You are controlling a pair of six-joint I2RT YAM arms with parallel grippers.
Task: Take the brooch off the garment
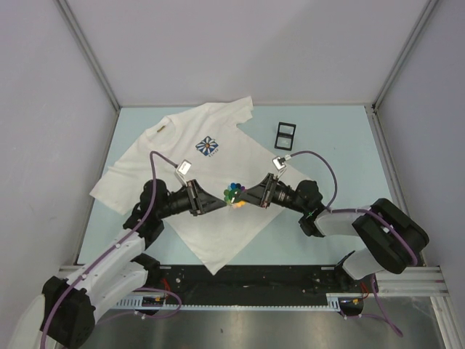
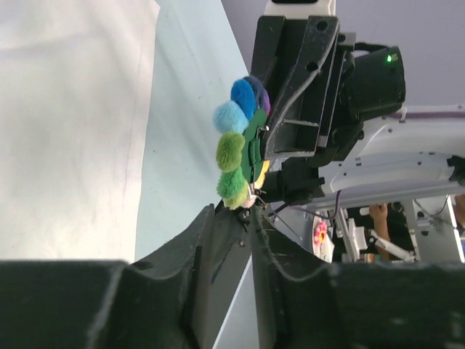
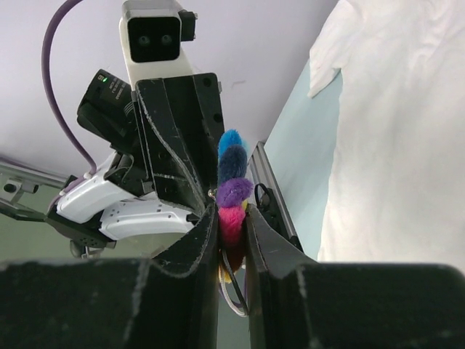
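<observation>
- Two arms meet over the middle of the T-shirt (image 1: 218, 163), tips facing each other, with the brooch (image 1: 233, 193) between them.
- The brooch (image 2: 234, 149) is a fan of fluffy balls in blue, green, purple and pink on a green backing.
- Your left fingers (image 2: 195, 251) are drawn in to a narrow gap, and the brooch's lower end sits at their tips, not yet pinched.
- Your right fingers (image 3: 270, 254) are closed tight on the pink ball at the end of the brooch nearest their camera. In the left wrist view you see them clamped on the green backing.
- The T-shirt lies spread flat on the pale blue tabletop (image 1: 327, 138), collar toward the far left and hem toward the near edge.
- Its blue-and-white flower emblem (image 1: 209, 146) faces up on the chest, just beyond the two arms. The tan label (image 1: 161, 129) shows at the collar.
- In both wrist views the brooch stands up off the cloth, with the shirt lying flat to one side. No pin passes through the fabric any more.
- A small black frame (image 1: 285, 134) with two openings lies on the tabletop to the right of the T-shirt, apart from it.
</observation>
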